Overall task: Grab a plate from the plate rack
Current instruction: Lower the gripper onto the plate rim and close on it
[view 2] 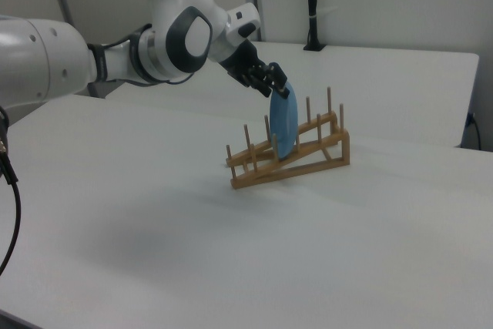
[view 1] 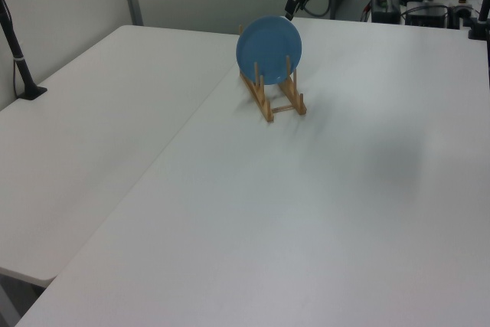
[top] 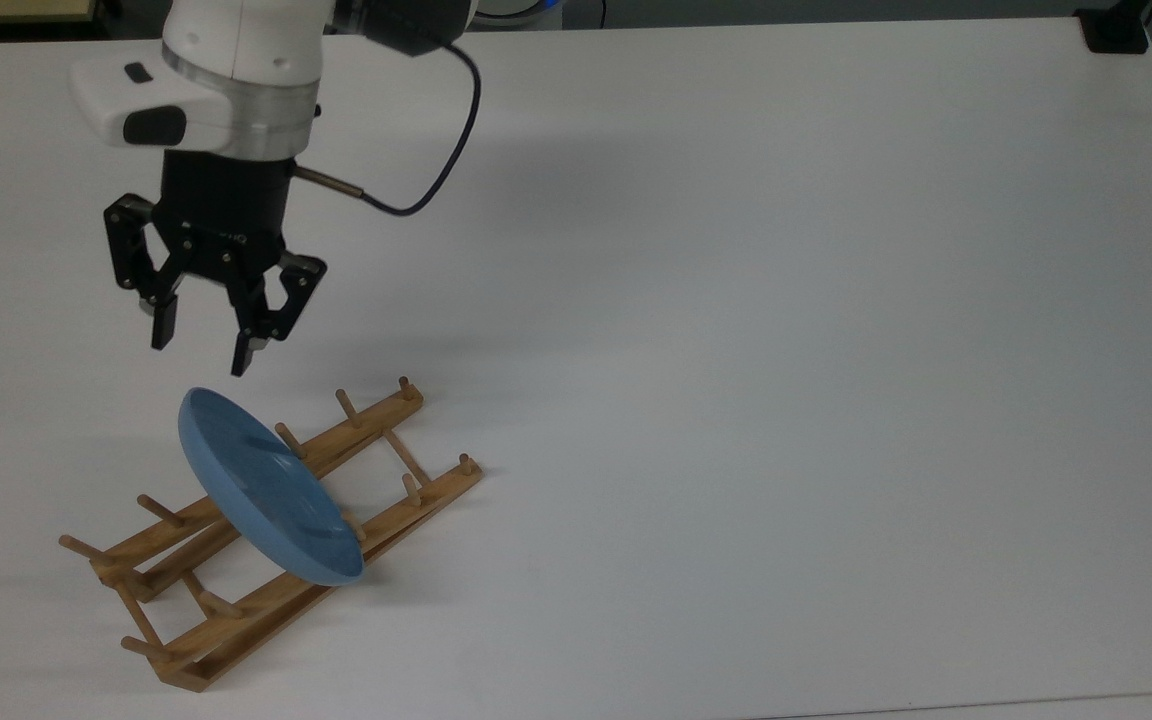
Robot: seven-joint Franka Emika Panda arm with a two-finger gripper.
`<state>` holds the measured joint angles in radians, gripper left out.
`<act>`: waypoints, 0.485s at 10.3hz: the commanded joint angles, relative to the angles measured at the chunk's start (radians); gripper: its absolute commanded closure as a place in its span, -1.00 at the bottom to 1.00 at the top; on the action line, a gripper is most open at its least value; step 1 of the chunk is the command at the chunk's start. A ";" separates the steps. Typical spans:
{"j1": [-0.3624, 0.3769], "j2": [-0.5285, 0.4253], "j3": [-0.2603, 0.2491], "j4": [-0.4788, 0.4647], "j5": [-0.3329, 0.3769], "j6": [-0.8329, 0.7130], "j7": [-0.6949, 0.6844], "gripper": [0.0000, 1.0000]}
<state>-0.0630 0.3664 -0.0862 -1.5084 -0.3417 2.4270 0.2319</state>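
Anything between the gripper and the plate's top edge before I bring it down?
Nothing visible stands in the way. The gripper hangs open just off the upper rim of the plate, which stands on edge in the plate rack. The rack's pegs flank the plate lower down, away from the rim nearest the fingers.

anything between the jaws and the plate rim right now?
Nothing. In the top view the gripper hangs open off the plate rim, bare white table showing in the gap. The plate stands in the plate rack.
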 commanded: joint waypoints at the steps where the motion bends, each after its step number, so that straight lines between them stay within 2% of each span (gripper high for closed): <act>1: -0.003 0.054 -0.032 0.016 -0.088 0.069 0.017 -0.13; 5: -0.008 0.080 -0.036 0.017 -0.106 0.092 0.017 0.09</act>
<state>-0.0758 0.4353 -0.1122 -1.5024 -0.4256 2.5008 0.2321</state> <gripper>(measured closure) 0.485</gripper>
